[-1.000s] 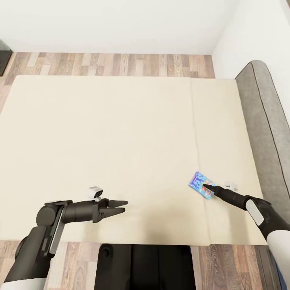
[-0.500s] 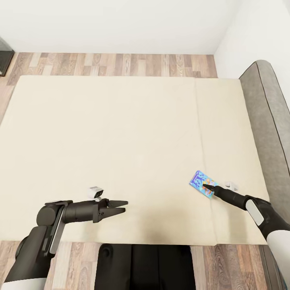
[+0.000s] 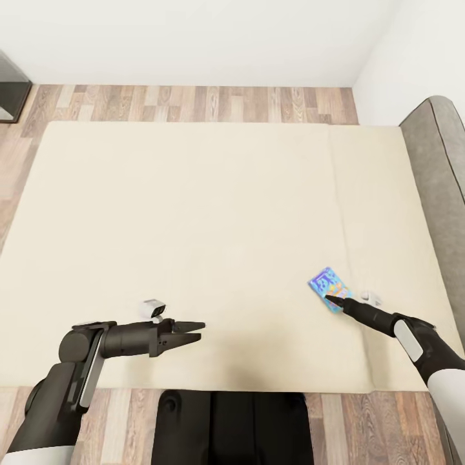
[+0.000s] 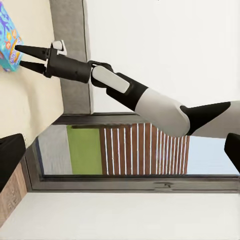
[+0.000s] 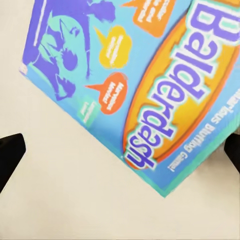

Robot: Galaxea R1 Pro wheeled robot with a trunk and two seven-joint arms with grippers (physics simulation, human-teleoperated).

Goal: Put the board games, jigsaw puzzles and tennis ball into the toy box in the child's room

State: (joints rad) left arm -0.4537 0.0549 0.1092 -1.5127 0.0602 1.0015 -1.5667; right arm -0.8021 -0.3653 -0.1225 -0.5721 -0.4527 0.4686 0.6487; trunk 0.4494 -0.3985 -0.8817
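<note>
A small blue board game (image 3: 329, 288) lies flat on the cream bed (image 3: 194, 213), near its right seam. Its lid (image 5: 130, 75) reads Balderdash in the right wrist view. My right gripper (image 3: 332, 299) is open at the box's near edge, its two fingers spread wide. The left wrist view shows the same gripper (image 4: 22, 56) with its fingertips at the box (image 4: 7, 40). My left gripper (image 3: 197, 330) hangs open over bare mattress near the bed's front edge, holding nothing. The toy box, the table, the jigsaw puzzles and the tennis ball are out of view.
A grey padded headboard (image 3: 445, 174) runs along the bed's right side. Wood-plank floor (image 3: 194, 103) lies beyond the far edge, below a white wall. A dark piece of furniture (image 3: 10, 90) stands at the far left. A window (image 4: 135, 150) appears in the left wrist view.
The whole head view has shifted, so the bed and headboard sit further right in the picture. Both arms keep their pose. The blue box now lies slightly further beyond the right fingertips.
</note>
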